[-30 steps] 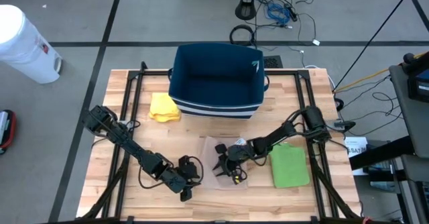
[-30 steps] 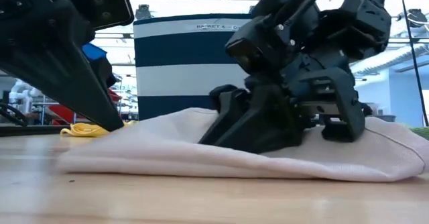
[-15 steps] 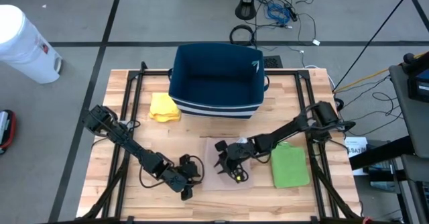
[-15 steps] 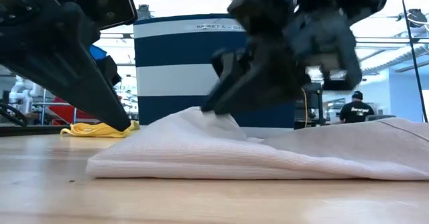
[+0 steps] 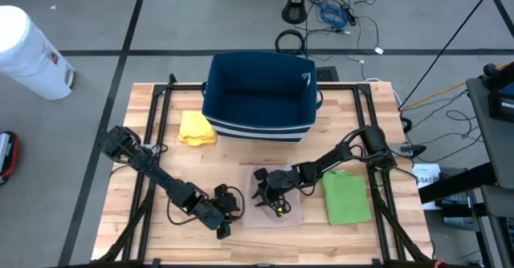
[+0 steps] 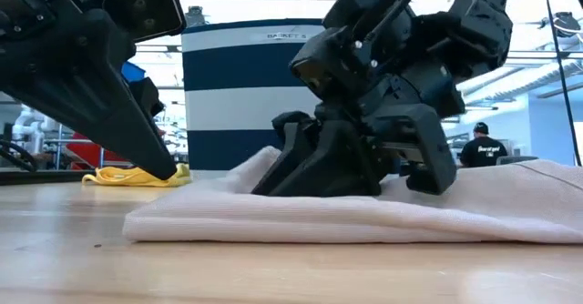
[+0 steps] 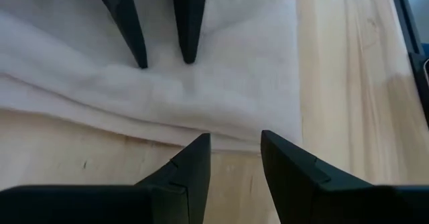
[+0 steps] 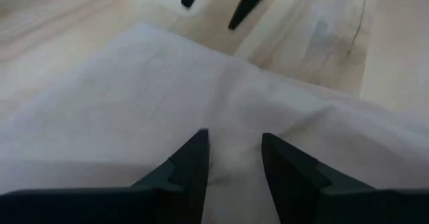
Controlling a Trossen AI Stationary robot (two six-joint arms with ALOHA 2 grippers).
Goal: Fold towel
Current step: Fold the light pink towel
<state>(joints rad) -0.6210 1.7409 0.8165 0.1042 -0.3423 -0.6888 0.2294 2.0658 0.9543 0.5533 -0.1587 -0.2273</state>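
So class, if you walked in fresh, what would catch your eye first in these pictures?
Probably the big navy basket at the table's far edge, with a yellow cloth beside it. Then the two dark arms meeting over the pale towel near the front: the right tool open on it, the left tool open at its edge. A green cloth lies beside the towel.

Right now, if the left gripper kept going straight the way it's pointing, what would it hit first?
Most likely the near edge of the white towel directly ahead of the open left gripper. The right gripper sits farther along that line, on the towel.
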